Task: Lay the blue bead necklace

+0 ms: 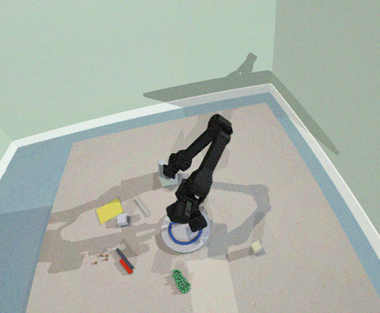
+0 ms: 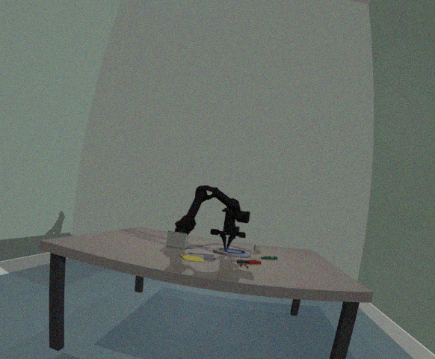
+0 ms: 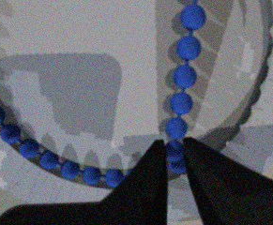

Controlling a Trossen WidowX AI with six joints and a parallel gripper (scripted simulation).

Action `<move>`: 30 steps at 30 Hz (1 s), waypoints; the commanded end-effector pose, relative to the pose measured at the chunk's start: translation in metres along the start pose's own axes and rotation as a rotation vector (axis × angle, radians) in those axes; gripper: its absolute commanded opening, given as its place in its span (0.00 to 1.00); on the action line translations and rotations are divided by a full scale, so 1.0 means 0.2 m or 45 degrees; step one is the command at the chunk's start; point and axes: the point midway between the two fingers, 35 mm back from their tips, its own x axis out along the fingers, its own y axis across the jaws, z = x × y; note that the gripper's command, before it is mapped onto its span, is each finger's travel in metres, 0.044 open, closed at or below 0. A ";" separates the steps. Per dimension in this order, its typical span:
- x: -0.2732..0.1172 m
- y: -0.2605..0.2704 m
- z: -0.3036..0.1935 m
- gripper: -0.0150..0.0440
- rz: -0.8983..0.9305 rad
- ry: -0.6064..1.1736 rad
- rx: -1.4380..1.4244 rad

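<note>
The round bead board (image 1: 184, 250) (image 2: 245, 255) (image 3: 42, 189) lies flat on the table, light grey, with a ring groove. The blue bead necklace (image 1: 185, 242) (image 3: 48, 159) lies on it. In the wrist view a left and lower stretch follows the groove, while another stretch runs nearly straight inward of the groove's right side, where bare groove (image 3: 265, 66) shows. My gripper (image 2: 226, 249) (image 3: 173, 146) points down at the board and is shut on the necklace, with beads between the fingertips where the two stretches meet. The arm hides the fingertips and part of the necklace in the top view.
A yellow sheet (image 1: 109, 210), a pale block (image 1: 123, 219) and a grey strip (image 1: 142, 206) lie to the board's left. A red and black marker (image 1: 126, 266) and small brown bits (image 1: 106, 259) lie lower left. Green beads (image 1: 181, 281) lie below, a cream block (image 1: 256, 247) right.
</note>
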 end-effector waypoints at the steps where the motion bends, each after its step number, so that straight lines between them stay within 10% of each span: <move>1: 0.00 0.00 0.00 0.25 0.000 0.000 0.000; 30: -0.03 -0.07 -0.03 0.25 -0.003 0.010 0.010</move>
